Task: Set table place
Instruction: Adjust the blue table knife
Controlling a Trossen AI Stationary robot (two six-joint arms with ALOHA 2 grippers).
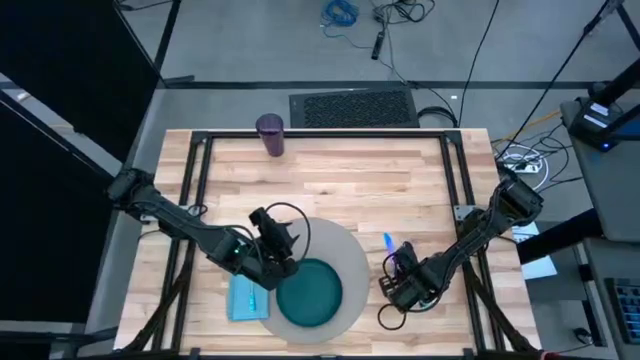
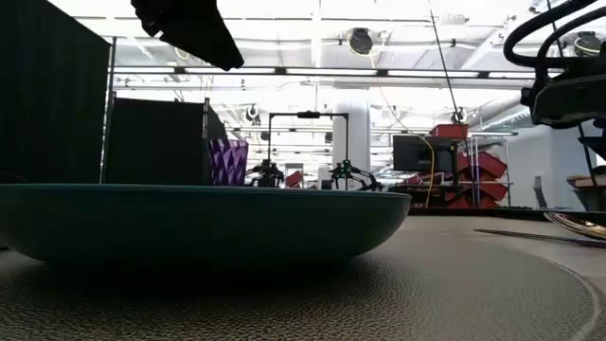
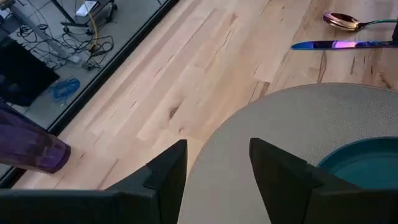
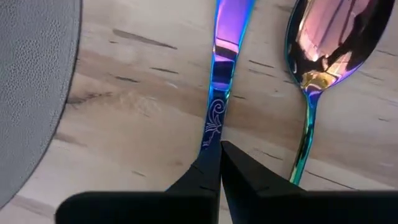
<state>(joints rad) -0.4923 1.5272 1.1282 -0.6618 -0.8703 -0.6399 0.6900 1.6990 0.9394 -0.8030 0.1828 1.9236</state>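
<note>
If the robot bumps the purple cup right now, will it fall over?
Possibly. The purple cup stands upright and alone near the table's far edge, taller than it is wide, so a push high up would probably tip it. It looks like thin, ridged plastic, likely light, so it may slide first. On its side, it could roll.

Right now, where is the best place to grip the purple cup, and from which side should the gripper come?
Grip the purple cup around its side wall, coming in level from the mat side. It stands upright near the table's far edge, with bare wood around it. The open left gripper looks nearer and faces that way.
</note>
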